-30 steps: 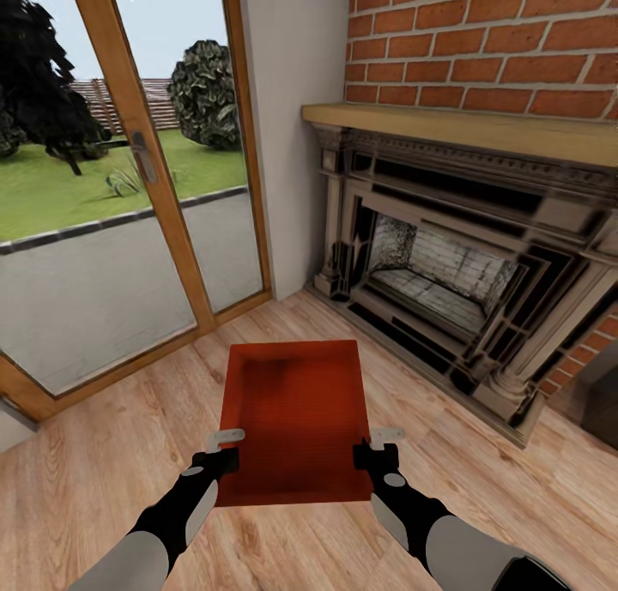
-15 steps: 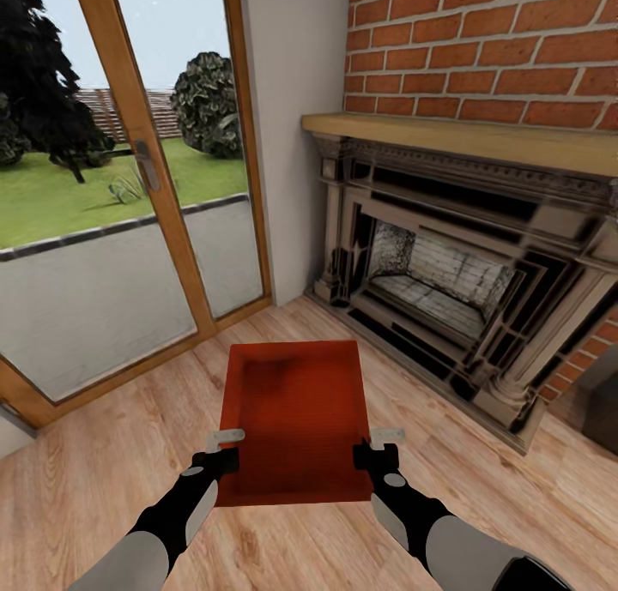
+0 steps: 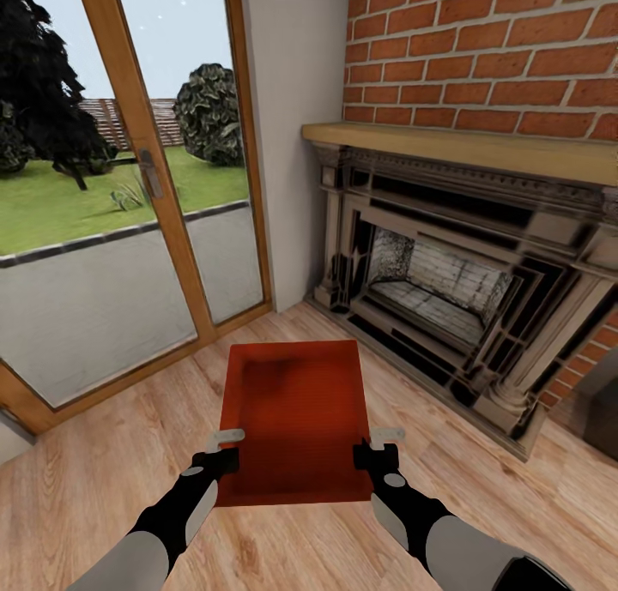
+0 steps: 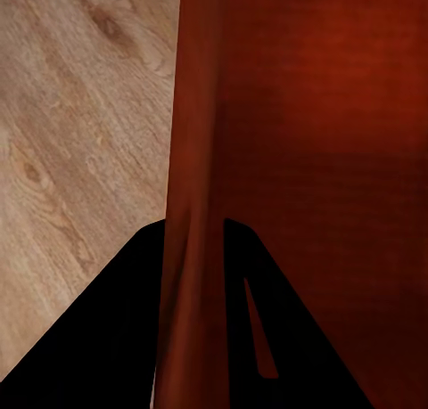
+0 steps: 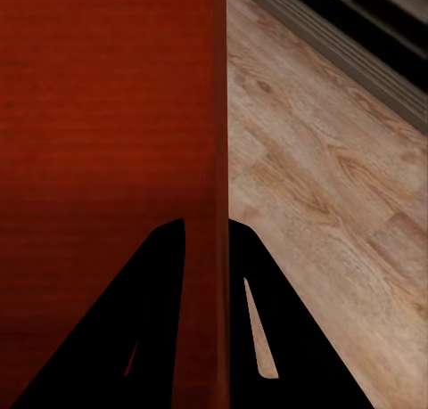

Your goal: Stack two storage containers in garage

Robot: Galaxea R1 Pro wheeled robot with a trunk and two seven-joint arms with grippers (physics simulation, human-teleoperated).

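Storage container (image 3: 294, 415) is carried above the wood floor (image 3: 103, 454), long axis pointing fwd from robot. Left gripper (image 3: 225, 450) pinches its left wall, right gripper (image 3: 372, 447) its right wall; both near the rear end.

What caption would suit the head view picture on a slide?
Both grippers, left and right, hold an orange-red storage container by its side walls above the wood floor, near a brick fireplace.

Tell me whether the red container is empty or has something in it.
Empty: the head view shows the storage container's bare orange-red bottom, nothing inside. Left gripper and right gripper clamp its side walls.
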